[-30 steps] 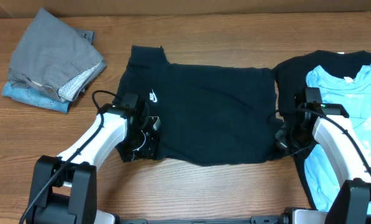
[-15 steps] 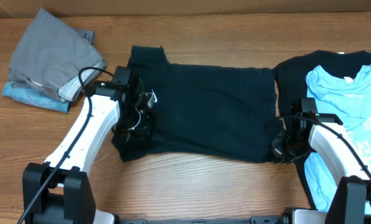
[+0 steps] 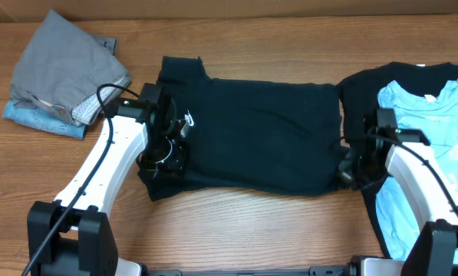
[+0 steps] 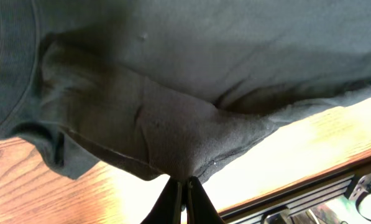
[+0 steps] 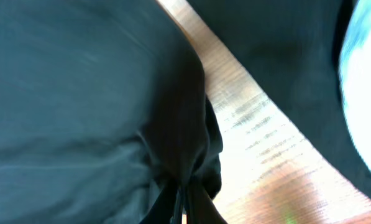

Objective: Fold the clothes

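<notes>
A black T-shirt (image 3: 259,134) with a small white swoosh logo (image 3: 189,119) lies spread across the middle of the wooden table (image 3: 252,230). My left gripper (image 3: 163,159) is at its lower left part, shut on a pinch of the black fabric (image 4: 173,124); the fingertips (image 4: 185,182) meet with cloth bunched between them. My right gripper (image 3: 348,175) is at the shirt's lower right corner. In the right wrist view it (image 5: 184,186) is shut on a dark fold of the same shirt (image 5: 79,81).
A folded grey shirt (image 3: 67,73) lies on a light blue one (image 3: 37,119) at the back left. At the right, another black shirt (image 3: 363,88) lies under a light blue shirt (image 3: 428,115), close to my right arm. The table's front edge (image 4: 309,180) runs near my left gripper.
My left gripper has carried the shirt's lower left part away from the front edge toward the logo. My right gripper has shut on the lower right corner.
</notes>
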### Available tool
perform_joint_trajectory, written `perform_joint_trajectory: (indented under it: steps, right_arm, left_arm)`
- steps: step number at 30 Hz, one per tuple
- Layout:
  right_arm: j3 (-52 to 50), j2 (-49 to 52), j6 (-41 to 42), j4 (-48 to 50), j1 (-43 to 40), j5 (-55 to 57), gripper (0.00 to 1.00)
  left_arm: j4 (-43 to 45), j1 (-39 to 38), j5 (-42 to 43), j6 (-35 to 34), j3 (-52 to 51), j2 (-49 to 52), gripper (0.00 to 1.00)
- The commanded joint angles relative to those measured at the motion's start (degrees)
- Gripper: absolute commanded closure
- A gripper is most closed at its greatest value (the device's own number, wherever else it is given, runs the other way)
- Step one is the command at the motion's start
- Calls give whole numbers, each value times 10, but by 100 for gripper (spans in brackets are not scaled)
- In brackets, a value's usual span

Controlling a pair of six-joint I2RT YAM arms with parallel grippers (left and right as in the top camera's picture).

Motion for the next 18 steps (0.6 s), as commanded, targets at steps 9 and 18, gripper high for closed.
perform_joint_trajectory:
  steps: [9, 18]
  right_arm:
    - [55, -7, -10, -37, -4, 7, 96]
    - [55, -7, 10, -121, -4, 78, 96]
  left_arm:
    - [-4, 5, -12, 1, 11, -4, 96]
    - [-134, -19, 25, -18, 9, -6, 96]
